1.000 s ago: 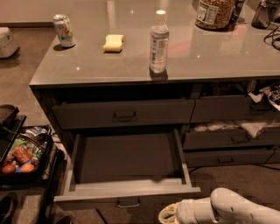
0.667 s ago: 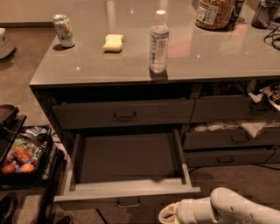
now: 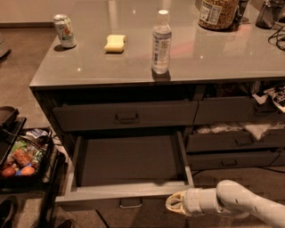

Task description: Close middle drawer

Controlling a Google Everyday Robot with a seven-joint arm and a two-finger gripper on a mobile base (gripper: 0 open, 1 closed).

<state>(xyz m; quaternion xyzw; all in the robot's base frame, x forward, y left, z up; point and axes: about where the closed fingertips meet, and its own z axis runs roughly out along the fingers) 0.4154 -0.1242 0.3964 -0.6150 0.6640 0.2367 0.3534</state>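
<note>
- Low at the right: one gripper (image 3: 174, 205) on one white arm (image 3: 240, 204), just beside the right end of the open drawer's front; whether apart or together, not to be made out.
- In the left bank, the middle drawer (image 3: 129, 161): pulled well out toward the camera, dark box interior in full view, one metal pull (image 3: 130, 203) at the centre of its front.
- Directly above, one top drawer (image 3: 89, 118), pushed in, with one pull of the same kind.
- In the right bank, three stacked fronts (image 3: 236, 141), with pale crumpled stuff above the second.
- On the counter (image 3: 89, 71), among other things, well apart: one can (image 3: 65, 31), one yellow sponge (image 3: 115, 43), one clear bottle (image 3: 161, 42) standing upright, one jar (image 3: 217, 13) at the back.
- At far left, on the floor, one basket (image 3: 44, 164) of mixed food.
</note>
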